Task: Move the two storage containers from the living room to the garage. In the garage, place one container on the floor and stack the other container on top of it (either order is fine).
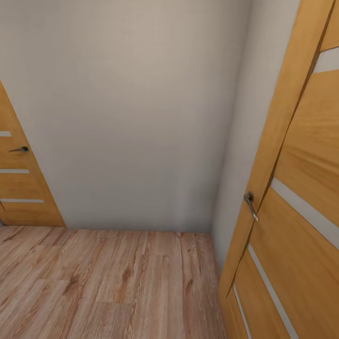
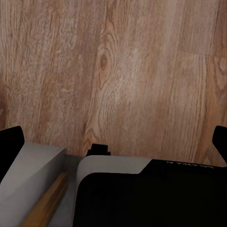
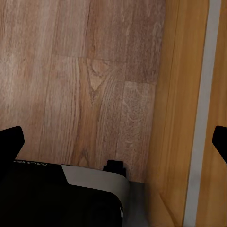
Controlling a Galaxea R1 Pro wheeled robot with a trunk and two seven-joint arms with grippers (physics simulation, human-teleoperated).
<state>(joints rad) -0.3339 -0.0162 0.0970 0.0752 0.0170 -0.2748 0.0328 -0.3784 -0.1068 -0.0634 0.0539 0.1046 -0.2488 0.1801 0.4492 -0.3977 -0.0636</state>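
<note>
The two storage containers are out of view, and so is the garage. In the left wrist view my left gripper (image 2: 113, 144) is open, its dark fingertips (image 2: 10, 146) far apart over light wood-plank flooring (image 2: 118, 71), with nothing between them. My right gripper (image 3: 116, 142) is open too, its fingertips (image 3: 12, 142) spread wide above the same planks, close beside an orange wooden door (image 3: 189, 118).
I face a pale wall (image 1: 132, 117) in a narrow corner. An orange door with a metal handle (image 1: 251, 205) stands close on the right; another orange door (image 1: 21, 193) is at the far left. Wood-plank flooring (image 1: 108, 282) lies ahead. My dark base (image 2: 151, 194) sits below the grippers.
</note>
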